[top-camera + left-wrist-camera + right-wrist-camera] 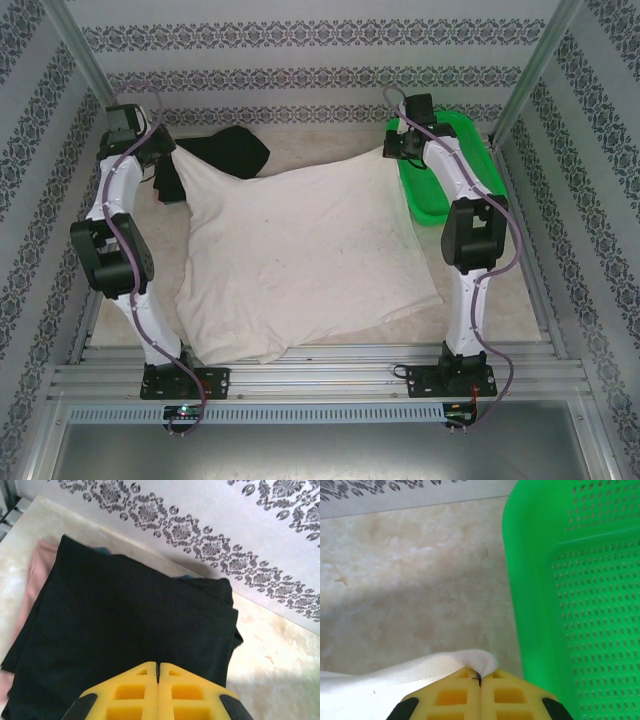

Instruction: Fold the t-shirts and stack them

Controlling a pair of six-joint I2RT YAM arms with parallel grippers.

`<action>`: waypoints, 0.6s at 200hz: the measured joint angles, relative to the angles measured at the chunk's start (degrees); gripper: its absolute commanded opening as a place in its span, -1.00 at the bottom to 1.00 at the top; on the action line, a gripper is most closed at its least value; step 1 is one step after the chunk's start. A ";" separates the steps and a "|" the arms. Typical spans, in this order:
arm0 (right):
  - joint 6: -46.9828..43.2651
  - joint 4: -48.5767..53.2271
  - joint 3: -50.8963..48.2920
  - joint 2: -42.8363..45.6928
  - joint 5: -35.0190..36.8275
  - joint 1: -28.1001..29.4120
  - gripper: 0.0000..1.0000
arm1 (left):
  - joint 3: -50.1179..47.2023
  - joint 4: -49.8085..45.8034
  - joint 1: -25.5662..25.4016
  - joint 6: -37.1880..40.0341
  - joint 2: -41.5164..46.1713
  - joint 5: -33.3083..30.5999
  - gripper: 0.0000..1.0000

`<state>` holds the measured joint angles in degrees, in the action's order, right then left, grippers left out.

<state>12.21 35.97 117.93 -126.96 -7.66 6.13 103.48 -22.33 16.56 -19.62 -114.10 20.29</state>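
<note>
While the cream-white t-shirt [310,260] lies spread over the middle of the tabletop [490,300], its two far corners reach toward the two arms. In the top view, the corner at 1 o'clock goes up to the right pincer [479,676]. Its yellow fingers are pressed together on a small fold of this cloth, and the right wrist view shows the fold coming out just at the fingertips. Just beside it, toward 3 o'clock in that view, stands the green basket [520,580]. Its perforated wall is near the pinched cloth but apart from it.

The left pincer [158,666] is at 11 o'clock in the top view, by the other far corner. Its fingers are also pressed together with no gap, but I cannot tell whether any cloth is between them. Below it lies the black t-shirt [130,625], flat and in layers, near the patterned wall [225,520]. A pink cloth [37,580] shows under its edge at 9 o'clock in the left wrist view.
</note>
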 measured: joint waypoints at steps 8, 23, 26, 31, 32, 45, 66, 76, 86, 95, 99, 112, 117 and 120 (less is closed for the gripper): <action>0.00 0.74 0.87 -0.79 0.13 -0.02 -1.00 | 2.78 -0.20 -0.04 0.26 -1.88 0.15 -1.00; 0.00 2.08 2.71 -2.08 0.37 -0.04 -1.00 | 6.88 -0.17 -0.13 0.35 -4.26 0.42 -1.00; 0.00 2.29 3.02 -2.27 0.39 -0.04 -1.00 | 7.52 -0.20 -0.26 0.35 -4.46 0.46 -1.00; 0.00 2.73 3.56 -2.60 0.39 -0.13 -1.00 | 8.48 -0.22 -0.33 0.35 -4.94 0.46 -1.00; 0.00 2.73 3.61 -2.64 0.39 -0.13 -1.00 | 8.79 -0.24 -0.35 0.35 -5.03 0.50 -1.00; 0.00 3.43 4.39 -3.04 0.42 -0.26 -1.00 | 10.84 -0.15 -0.72 0.35 -5.81 0.66 -1.00; 0.00 4.22 5.55 -3.50 0.61 -0.39 -1.00 | 11.80 0.07 -1.68 0.55 -6.08 0.90 -1.00; -0.02 4.48 6.16 -3.89 0.63 -0.42 -1.00 | 11.69 0.04 -2.25 0.63 -6.10 1.25 -1.00; -0.02 4.66 6.84 -4.46 0.63 -0.39 -1.00 | 11.10 0.24 -2.71 0.79 -6.10 1.70 -1.00; -0.02 4.68 7.34 -5.03 0.61 -0.39 -1.00 | 10.23 0.57 -2.99 0.87 -6.08 2.05 -1.00; -0.04 4.79 7.63 -5.38 0.61 -0.39 -1.00 | 9.51 1.03 -3.08 0.96 -5.99 2.16 -1.00; -0.09 4.96 8.09 -6.16 0.59 -0.39 -1.00 | 6.23 2.12 -3.17 1.03 -5.20 2.40 -1.00; -0.20 5.07 8.11 -6.36 0.59 -0.39 -1.00 | 4.68 2.25 -3.15 1.05 -4.66 2.40 -1.00; -0.20 5.16 8.11 -6.47 0.59 -0.39 -1.00 | 3.67 2.47 -3.08 1.05 -4.35 2.36 -1.00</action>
<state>12.01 41.12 126.04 -133.43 -7.07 5.74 107.15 -19.86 13.47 -18.57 -118.45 22.65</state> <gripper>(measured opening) 0.064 0.050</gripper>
